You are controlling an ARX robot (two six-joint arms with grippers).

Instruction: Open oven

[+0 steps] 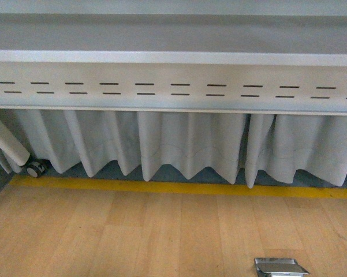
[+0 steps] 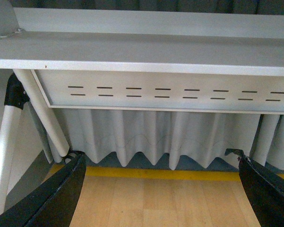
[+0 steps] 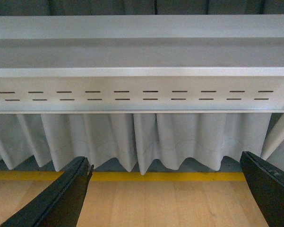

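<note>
The oven is out of view in every frame. My left gripper point(image 2: 160, 165) is open and empty, its two black fingers point(image 2: 52, 198) spread wide over bare wooden floor. My right gripper point(image 3: 165, 168) is open and empty too, its black fingers point(image 3: 61, 201) wide apart over the same kind of floor. Neither arm shows in the front view.
A grey table point(image 1: 173, 57) with a slotted front panel point(image 1: 173, 89) stands ahead, a white pleated curtain point(image 1: 185, 144) hanging behind it. A yellow floor line point(image 1: 179, 187) runs along it. A white leg with a castor point(image 1: 36, 168) is at the left. A metal floor plate point(image 1: 280, 268) lies at the lower right.
</note>
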